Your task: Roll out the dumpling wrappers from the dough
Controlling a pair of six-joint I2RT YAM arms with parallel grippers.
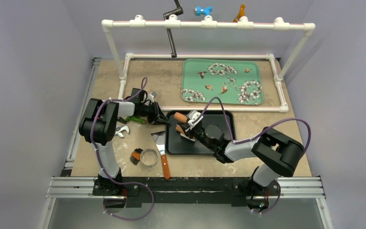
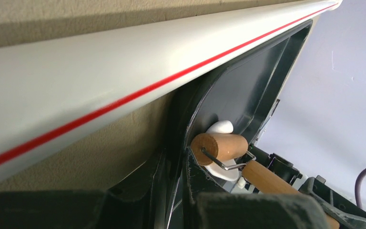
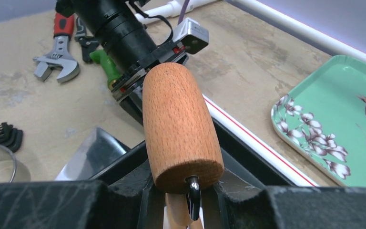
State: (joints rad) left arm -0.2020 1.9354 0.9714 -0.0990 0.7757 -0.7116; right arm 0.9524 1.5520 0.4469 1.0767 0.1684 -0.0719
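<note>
A black tray (image 1: 219,125) lies at the table's middle. On its left part is white dough (image 1: 187,137), partly flattened, also visible in the left wrist view (image 2: 220,127). A wooden roller (image 1: 180,117) rests on it; the handle (image 3: 178,124) fills the right wrist view. My right gripper (image 1: 191,126) is shut on the roller's handle (image 3: 177,210). My left gripper (image 1: 165,119) is shut on the tray's left rim (image 2: 198,102), close beside the roller (image 2: 219,147). No round dumpling wrappers can be made out in any view.
A green flowered tray (image 1: 221,82) sits at the back inside a white pipe frame (image 1: 205,24). Left of the black tray lie a metal ring cutter (image 1: 148,156), an orange-handled scraper (image 1: 163,157), hex keys (image 1: 136,156) and a wrench (image 1: 122,131).
</note>
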